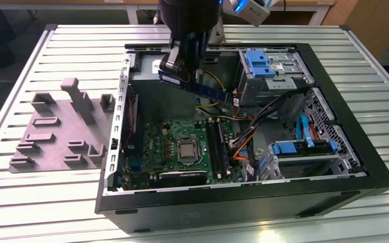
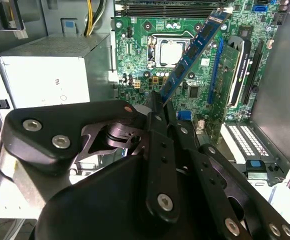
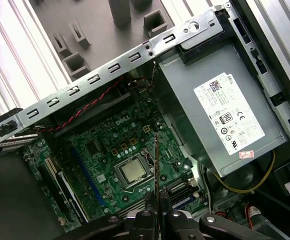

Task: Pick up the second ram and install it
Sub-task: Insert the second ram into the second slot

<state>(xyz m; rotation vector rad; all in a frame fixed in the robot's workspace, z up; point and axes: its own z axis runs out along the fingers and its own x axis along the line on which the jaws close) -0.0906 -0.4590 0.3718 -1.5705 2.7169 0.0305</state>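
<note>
The work surface is a table (image 1: 59, 45) of pale metal slats that run across the exterior view. Beyond its far edge stands light wooden furniture (image 1: 303, 7) with white legs, and a brown wooden panel (image 1: 374, 23) is at the exterior view's right. The floor (image 1: 8, 35) behind is dark grey. The light is even and soft, without strong shadows.

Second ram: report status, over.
Gripper shut on the second ram, held above the motherboard inside the open case. Not seated in the black slots. Cables beside the slots.
</note>
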